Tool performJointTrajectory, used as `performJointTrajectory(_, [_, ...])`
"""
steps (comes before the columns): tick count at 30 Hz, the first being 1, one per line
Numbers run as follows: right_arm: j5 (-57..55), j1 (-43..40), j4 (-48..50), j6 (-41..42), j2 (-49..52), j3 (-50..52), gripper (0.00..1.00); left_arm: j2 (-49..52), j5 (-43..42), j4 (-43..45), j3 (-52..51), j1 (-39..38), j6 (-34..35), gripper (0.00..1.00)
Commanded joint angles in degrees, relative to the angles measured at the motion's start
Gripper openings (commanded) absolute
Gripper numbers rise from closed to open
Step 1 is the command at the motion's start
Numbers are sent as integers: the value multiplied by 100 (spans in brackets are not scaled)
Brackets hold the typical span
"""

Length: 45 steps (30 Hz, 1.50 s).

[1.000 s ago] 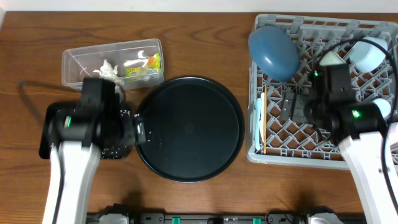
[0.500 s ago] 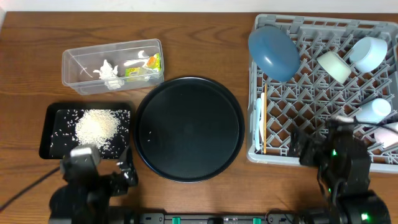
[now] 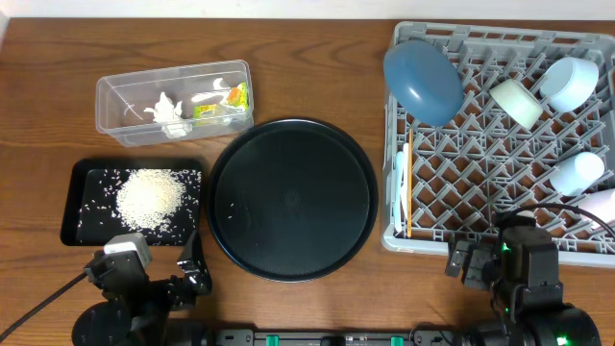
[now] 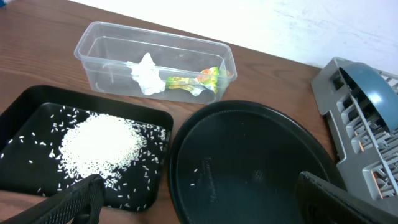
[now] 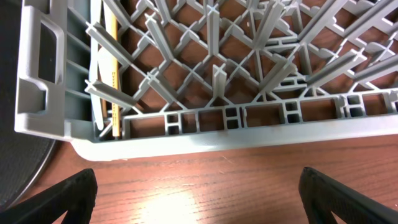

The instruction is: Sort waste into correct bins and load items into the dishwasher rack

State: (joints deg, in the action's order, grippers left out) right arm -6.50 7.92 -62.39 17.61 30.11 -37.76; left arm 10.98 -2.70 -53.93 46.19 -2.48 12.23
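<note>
The clear tub (image 3: 120, 91) holds white tissue scraps (image 3: 165, 108) and a yellow-green wrapper (image 3: 219, 104). The shallow black tray (image 3: 69, 207) holds a heap of white rice (image 3: 149, 195). The grey rack (image 3: 480, 245) holds a dark blue plate (image 3: 423, 82), a pale bowl (image 3: 517, 102), a light blue cup (image 3: 569, 83), a white cup (image 3: 577, 173), orange chopsticks (image 3: 408, 183) and white utensils (image 3: 397, 192). My left gripper (image 3: 189, 269) is open and empty at the table's front edge; its wrist view (image 4: 205, 211) looks over the rice (image 4: 99, 146) and the tub (image 4: 99, 43). My right gripper (image 3: 466, 261) (image 5: 199, 205) is open and empty in front of the rack (image 5: 205, 134).
A large round black tray (image 3: 291, 197) lies in the middle with a few stray rice grains on it; it also shows in the left wrist view (image 4: 249, 168). Bare wood runs along the front edge under the right gripper (image 5: 205, 180).
Both arms have drawn back to the table's front edge: the left from over the black tray, the right from over the rack. The rice heap is now uncovered.
</note>
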Motion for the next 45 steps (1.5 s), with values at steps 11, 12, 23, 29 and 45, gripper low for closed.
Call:
performJointTrajectory(11, [-96,-39,-39,76,-140,44,99,-20,39,4,-46,-7,55,98])
performJointTrajectory(12, [-96,-42,-39,76,-225,44,99,-17,39,2,-46,-7,55,98])
performJointTrajectory(23, [-114,-201,1036,-487,-1862,595,99,-17,39,2,-46,-7,57,98])
performJointTrajectory(29, [186,-481,3064,-855,-2876,1947,99,-17,39,2,-46,-7,57,98])
performJointTrajectory(45, [372,-566,5814,-2208,-2981,3748,99,-17,39,2,-44,-7,55,98])
